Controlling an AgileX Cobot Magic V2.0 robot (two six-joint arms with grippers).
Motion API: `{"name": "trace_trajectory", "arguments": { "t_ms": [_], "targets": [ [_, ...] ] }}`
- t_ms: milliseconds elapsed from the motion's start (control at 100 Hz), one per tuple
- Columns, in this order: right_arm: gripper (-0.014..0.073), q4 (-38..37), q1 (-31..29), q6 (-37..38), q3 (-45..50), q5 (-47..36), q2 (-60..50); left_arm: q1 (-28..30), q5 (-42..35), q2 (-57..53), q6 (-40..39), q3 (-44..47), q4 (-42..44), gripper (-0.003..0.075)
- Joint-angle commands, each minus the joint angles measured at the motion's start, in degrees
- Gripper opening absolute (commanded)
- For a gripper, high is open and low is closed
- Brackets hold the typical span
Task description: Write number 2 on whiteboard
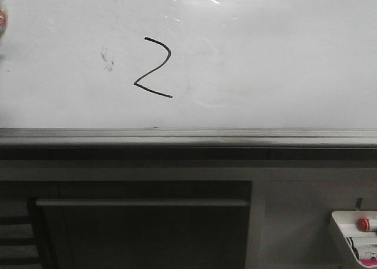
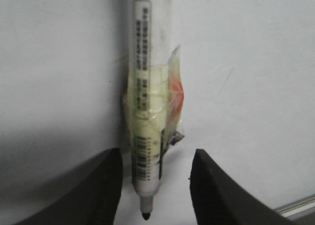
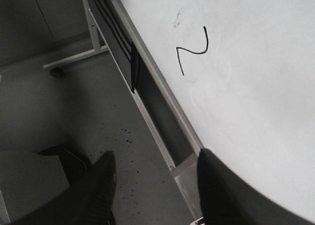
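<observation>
The number 2 point(image 1: 154, 67) is drawn in thin black line on the whiteboard point(image 1: 265, 63), left of its middle. It also shows in the right wrist view point(image 3: 193, 50). A white marker point(image 2: 145, 87) wrapped in clear tape with a red patch lies against the whiteboard point(image 2: 256, 77), black tip exposed. My left gripper point(image 2: 157, 152) is open around it, with the marker close to one finger and a gap to the other. My right gripper point(image 3: 156, 153) is open and empty, beside the whiteboard point(image 3: 256, 97) above the floor. Neither gripper shows in the front view.
A small dark smudge point(image 1: 107, 58) sits left of the 2. A grey metal rail point(image 1: 188, 136) runs along the board's lower edge. A white tray point(image 1: 344, 231) with a red-capped item point(image 1: 363, 223) stands at the lower right. A reddish blur point(image 1: 2, 19) shows at the left edge.
</observation>
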Motion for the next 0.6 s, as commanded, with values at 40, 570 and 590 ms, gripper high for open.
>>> {"name": "trace_trajectory", "arguments": {
  "t_ms": [40,570,590],
  "targets": [
    [0.0332,0.5,-0.6,4.3,-1.3,-1.1,-0.5,0.5,-0.4,-4.2,-0.5,-1.5,1.4,0.0308],
    [0.033,-26.7,-0.7,46.0,25.8,-24.1,-15.5,3.4,20.5,-21.0,-24.4,-7.1,29.2,0.0307],
    [0.033,-26.7,-0.7,46.7,27.4,-26.1,-16.3,3.6,20.0,-21.8,-24.4,-6.6,28.7,0.0307]
  ]
}}
